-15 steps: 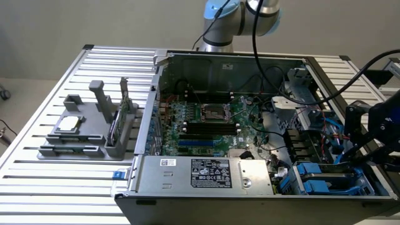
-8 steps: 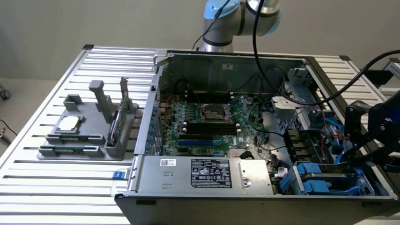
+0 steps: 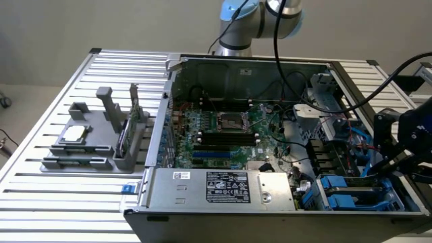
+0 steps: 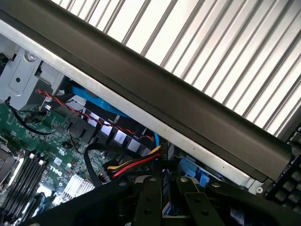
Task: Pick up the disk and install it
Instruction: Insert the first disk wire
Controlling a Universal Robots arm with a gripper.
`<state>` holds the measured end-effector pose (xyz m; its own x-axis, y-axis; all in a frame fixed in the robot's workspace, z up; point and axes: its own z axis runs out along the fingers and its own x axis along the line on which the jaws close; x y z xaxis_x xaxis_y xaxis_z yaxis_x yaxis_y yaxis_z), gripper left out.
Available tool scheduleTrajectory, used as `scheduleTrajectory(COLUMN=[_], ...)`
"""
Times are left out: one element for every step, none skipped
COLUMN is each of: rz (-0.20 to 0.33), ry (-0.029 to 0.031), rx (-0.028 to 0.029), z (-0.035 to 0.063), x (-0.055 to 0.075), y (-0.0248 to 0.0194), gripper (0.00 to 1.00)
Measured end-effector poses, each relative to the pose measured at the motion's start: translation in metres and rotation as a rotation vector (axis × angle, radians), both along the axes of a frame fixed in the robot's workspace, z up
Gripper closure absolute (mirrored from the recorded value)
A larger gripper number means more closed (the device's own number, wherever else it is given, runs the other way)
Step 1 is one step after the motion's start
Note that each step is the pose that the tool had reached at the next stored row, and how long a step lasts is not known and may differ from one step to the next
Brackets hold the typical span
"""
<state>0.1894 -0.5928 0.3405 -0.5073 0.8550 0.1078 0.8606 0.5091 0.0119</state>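
On the ribbed metal table [image 3: 60, 202] I am viewing the open case [image 3: 270, 212]; disk [image 3: 351, 196] sitting in its bay; gripper [image 4: 164, 207] fingers nearly closed.

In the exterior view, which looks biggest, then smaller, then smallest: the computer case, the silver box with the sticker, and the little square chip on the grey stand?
1. The computer case, biggest by far.
2. The silver box with the sticker.
3. The little square chip, smallest.
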Motion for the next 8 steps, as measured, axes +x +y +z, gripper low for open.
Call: scheduleTrajectory(rz=[-0.001, -0.001, -0.001, -0.002, -0.002, -0.003, -0.003, -0.004], ry=[0.0027, 0.0057, 0.0081, 0.0117, 0.0165, 0.0220, 0.0273, 0.0328], rx=[0.0004, 0.0008, 0.0014, 0.0029, 0.0051, 0.0078, 0.0105, 0.0128], z=[0.0011, 0.0024, 0.0036, 0.0043, 0.0046, 0.0049, 0.0053, 0.0056], x=[0.0000, -0.0001, -0.0004, -0.0010, -0.0018, -0.0027, -0.0037, -0.0049], y=[0.0000, 0.0000, 0.0000, 0.0000, 0.0000, 0.0000, 0.0000, -0.0001], gripper=[0.84, 0.84, 0.84, 0.84, 0.84, 0.84, 0.84, 0.84])
